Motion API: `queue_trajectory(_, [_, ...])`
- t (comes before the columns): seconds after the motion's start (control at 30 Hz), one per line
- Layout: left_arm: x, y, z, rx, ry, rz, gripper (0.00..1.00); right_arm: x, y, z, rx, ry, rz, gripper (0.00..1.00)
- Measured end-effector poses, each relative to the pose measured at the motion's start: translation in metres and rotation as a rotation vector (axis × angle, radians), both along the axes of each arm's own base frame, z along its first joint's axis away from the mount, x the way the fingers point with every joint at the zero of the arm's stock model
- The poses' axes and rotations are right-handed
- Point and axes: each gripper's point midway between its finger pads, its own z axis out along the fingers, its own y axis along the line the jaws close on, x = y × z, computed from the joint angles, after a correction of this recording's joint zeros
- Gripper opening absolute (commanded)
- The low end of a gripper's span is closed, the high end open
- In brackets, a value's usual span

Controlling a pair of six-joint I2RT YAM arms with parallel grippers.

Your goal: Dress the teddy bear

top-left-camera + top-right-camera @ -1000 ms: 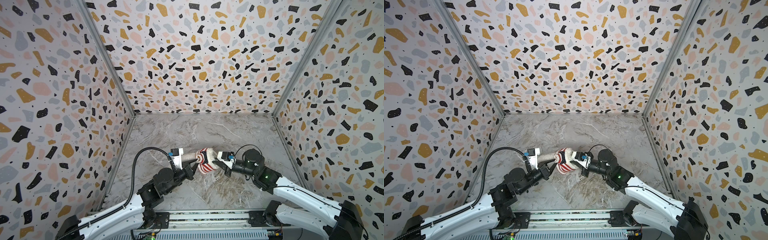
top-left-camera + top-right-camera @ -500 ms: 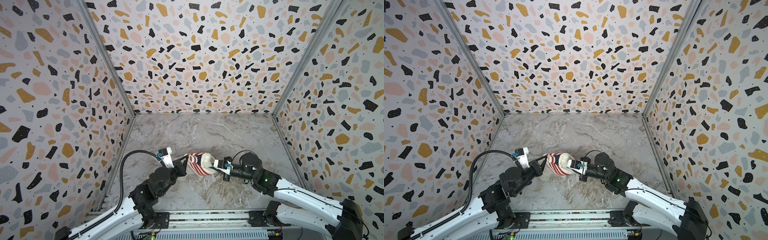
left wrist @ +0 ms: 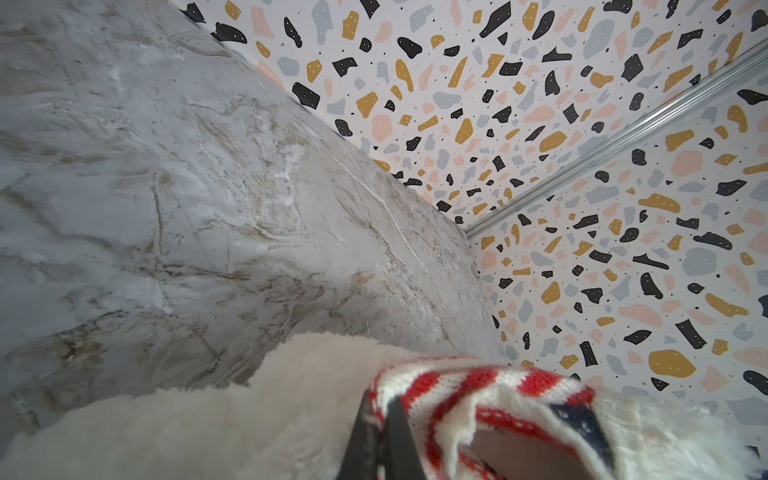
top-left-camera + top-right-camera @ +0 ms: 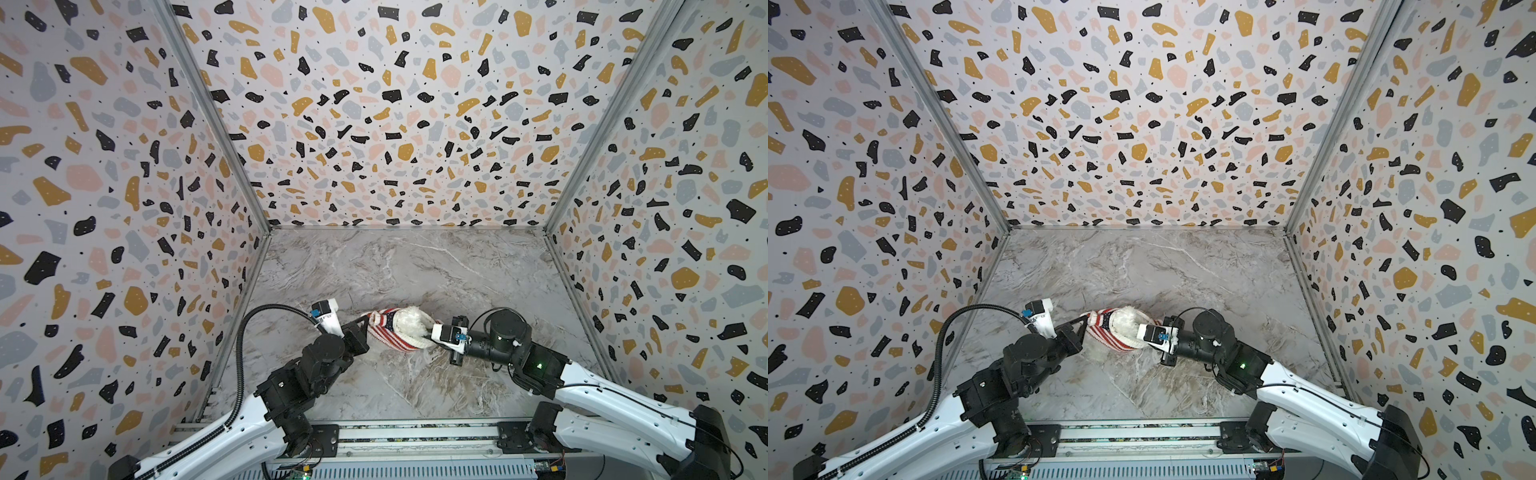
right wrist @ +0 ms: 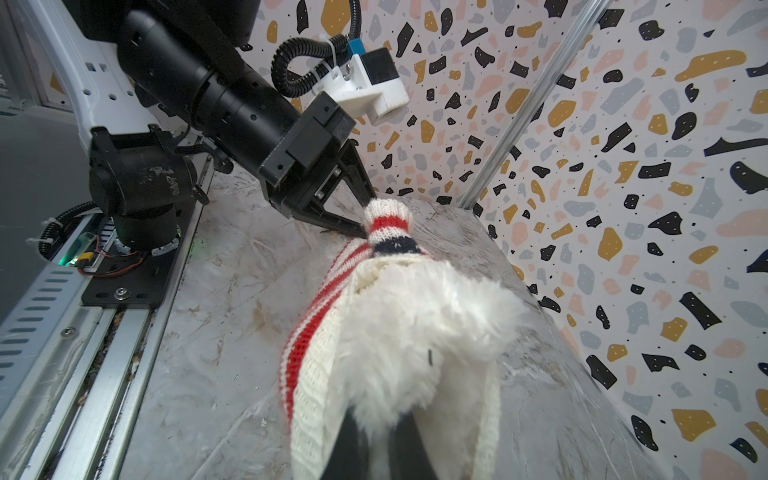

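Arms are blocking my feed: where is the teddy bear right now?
In both top views the teddy bear is at the front middle of the table, partly inside the striped sweater, held between the left gripper and the right gripper.

Free room: marble tabletop (image 4: 415,266) lay bare across the middle and upper floor area in both top views, up to the back wall (image 4: 407,124) — open passage from above.

Obstacles, lower centre: teddy bear (image 4: 409,322) in striped knit top (image 4: 386,332), spanning between left gripper (image 4: 365,322) and right gripper (image 4: 426,332). Left arm (image 4: 299,382) blocked the lower left, right arm (image 4: 582,390) the lower right. Side walls (image 4: 124,208) closed both flanks; base rail (image 4: 415,440) crossed the bottom edge.
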Motion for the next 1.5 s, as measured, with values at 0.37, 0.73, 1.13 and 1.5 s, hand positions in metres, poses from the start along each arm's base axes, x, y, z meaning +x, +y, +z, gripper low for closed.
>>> queue_trajectory(0.37, [-0.002,-0.002,-0.003,0.080,-0.026,-0.042,0.00,0.000,-0.007,0.007,0.045,-0.006,-0.027,0.00])
queue_trajectory(0.73, [-0.001,-0.016,0.003,0.204,-0.146,-0.162,0.64,0.034,-0.003,0.012,0.081,0.141,-0.198,0.00])
queue_trajectory(1.13, [-0.020,-0.024,0.041,0.113,-0.327,-0.273,0.85,0.086,-0.015,0.007,0.229,0.634,-0.491,0.00])
queue_trajectory(1.5, [-0.019,-0.059,-0.044,0.011,-0.213,-0.372,0.60,0.094,-0.020,-0.028,0.320,0.970,-0.626,0.00])
